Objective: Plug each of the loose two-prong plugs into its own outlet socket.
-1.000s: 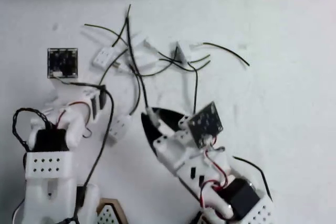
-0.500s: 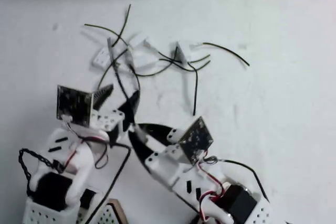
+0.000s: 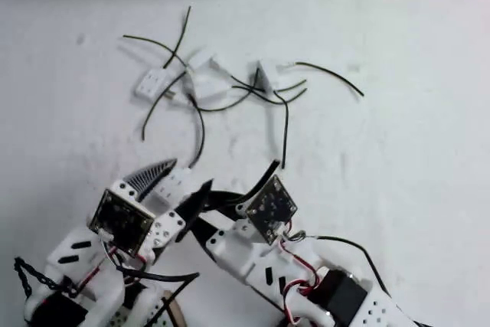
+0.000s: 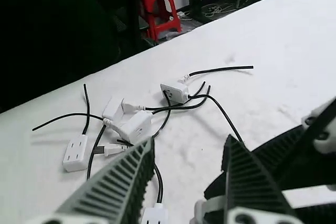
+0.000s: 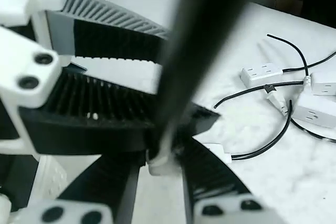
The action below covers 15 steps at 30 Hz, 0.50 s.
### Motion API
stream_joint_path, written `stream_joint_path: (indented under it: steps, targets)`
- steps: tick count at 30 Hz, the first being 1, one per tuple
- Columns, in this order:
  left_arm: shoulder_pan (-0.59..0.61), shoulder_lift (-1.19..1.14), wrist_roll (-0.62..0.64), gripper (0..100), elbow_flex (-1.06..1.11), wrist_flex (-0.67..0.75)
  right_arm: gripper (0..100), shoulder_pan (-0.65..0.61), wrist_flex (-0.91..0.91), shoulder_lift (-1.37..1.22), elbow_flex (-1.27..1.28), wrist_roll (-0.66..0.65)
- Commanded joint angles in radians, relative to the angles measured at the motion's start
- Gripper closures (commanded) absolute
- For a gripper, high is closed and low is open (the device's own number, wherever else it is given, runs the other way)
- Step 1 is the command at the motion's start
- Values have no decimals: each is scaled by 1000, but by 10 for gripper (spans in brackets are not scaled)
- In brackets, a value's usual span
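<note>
My right gripper [image 5: 160, 162] is shut on a small white plug [image 5: 164, 168], whose black cord [image 5: 199, 40] rises steeply past the camera. From above, that gripper [image 3: 216, 198] sits near the table's front, and the cord's end [image 3: 268, 174] sticks up beside it. My left gripper [image 3: 187, 175] is open right beside it, its ribbed fingers [image 4: 131, 174] either side of a white corded piece [image 4: 155, 214] lying on the table. I cannot tell whether that piece is a plug or a socket. White outlet sockets [image 3: 151, 82] [image 3: 207, 82] [image 3: 268, 74] lie farther back among the black cords.
Loose black cords [image 3: 329, 76] sprawl across the back middle of the white table [image 3: 413, 112]. The two arms crowd the front centre. A wooden-edged part [image 3: 164, 308] sits at the front edge. A red stool [image 4: 160, 6] stands on the floor beyond the table.
My left arm has swung from the far left in toward the front centre, so its gripper now meets the right one. My right arm has drawn back toward the front edge, still shut.
</note>
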<state>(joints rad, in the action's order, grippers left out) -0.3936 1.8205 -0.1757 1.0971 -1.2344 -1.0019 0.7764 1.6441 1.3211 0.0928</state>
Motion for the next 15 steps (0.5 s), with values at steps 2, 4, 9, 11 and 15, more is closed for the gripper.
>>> stream_joint_path:
  steps: [2, 4, 9, 11, 15]
  targets:
    - [173, 4, -9, 779, -48, 5, 981, 5, -24, 7, -8, 9]
    - [300, 2, -8, 781, -54, 23, 982, 22, -25, 4, -8, 9]
    - [601, 1, 46, 782, -26, 31, 982, 39, -84, -142, -8, 6]
    - [693, 1, 75, 782, 8, 31, 982, 39, -145, -255, -11, 2]
    - [822, 2, 80, 782, 129, 43, 982, 33, -272, -519, -51, -2]
